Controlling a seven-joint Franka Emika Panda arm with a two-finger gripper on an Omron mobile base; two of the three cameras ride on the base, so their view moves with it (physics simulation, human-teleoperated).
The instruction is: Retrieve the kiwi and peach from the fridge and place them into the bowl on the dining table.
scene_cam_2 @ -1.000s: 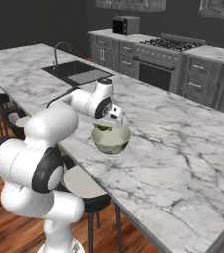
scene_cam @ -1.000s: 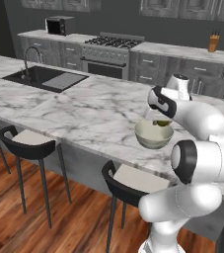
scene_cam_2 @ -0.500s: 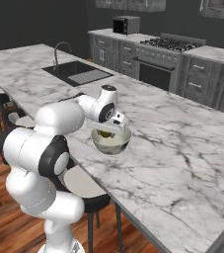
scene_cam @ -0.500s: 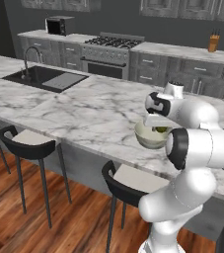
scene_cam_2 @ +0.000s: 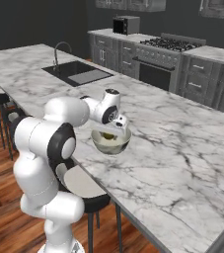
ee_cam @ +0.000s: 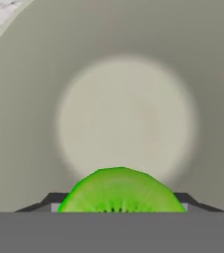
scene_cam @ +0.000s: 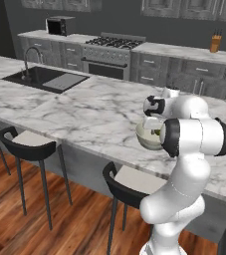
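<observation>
Kiwi cut face toward the camera, pinched in the gripper right above the bowl on the counter; arm folded back, hand pointing down into the bowl.

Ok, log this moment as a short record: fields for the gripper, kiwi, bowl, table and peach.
gripper: over the bowl, shut on the kiwi
kiwi: green cut face, between the finger tips, above the bowl's floor
bowl: upright near the dining table's front edge; nothing on the part of its floor that shows
dining table: white marble, grey veins
peach: not placed in the bowl yet
</observation>
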